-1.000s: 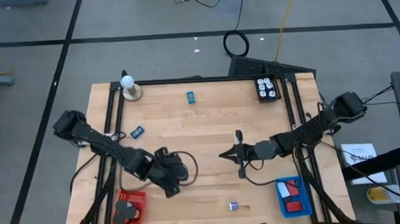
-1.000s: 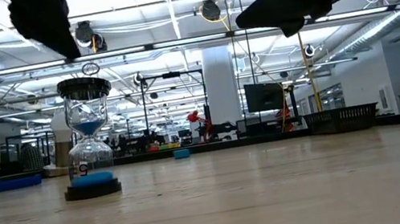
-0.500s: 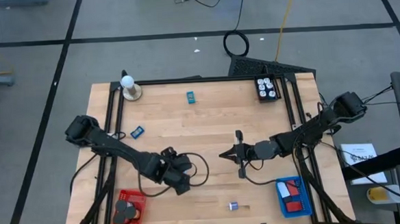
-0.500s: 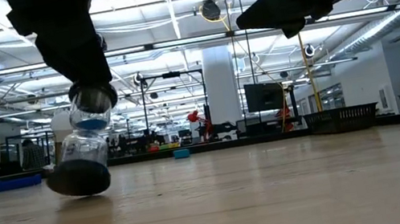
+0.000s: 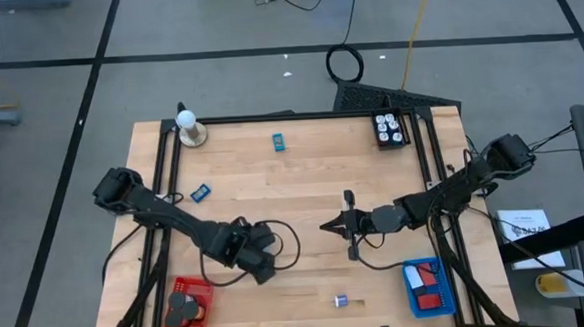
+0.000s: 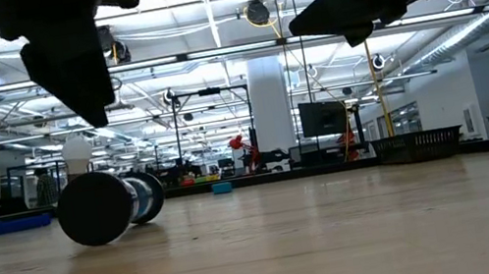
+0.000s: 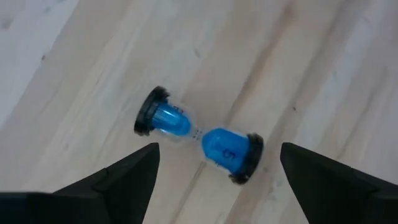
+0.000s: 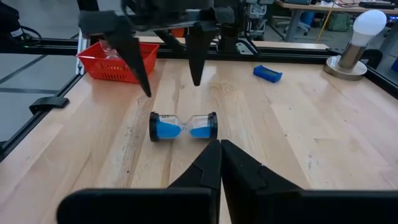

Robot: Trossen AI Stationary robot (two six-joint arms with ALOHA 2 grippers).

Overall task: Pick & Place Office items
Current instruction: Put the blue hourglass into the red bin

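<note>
hourglass (image 7: 198, 143) on side, blue sand, black end caps

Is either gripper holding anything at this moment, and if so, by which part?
Nothing is held. The left gripper hangs open above the hourglass, which lies on its side on the table. The right gripper is shut and empty.

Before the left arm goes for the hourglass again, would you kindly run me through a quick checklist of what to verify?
1. Left gripper open: ok.
2. Nothing held in it: ok.
3. Hourglass upright: not ok; it lies on its side on the table, below the open fingers.
4. Hourglass between the two fingers' line: ok, seen from the left wrist.
5. Right gripper clear of the hourglass: ok; shut, hovering apart from it.
6. Hourglass at rest, not rolling: cannot tell.
</note>
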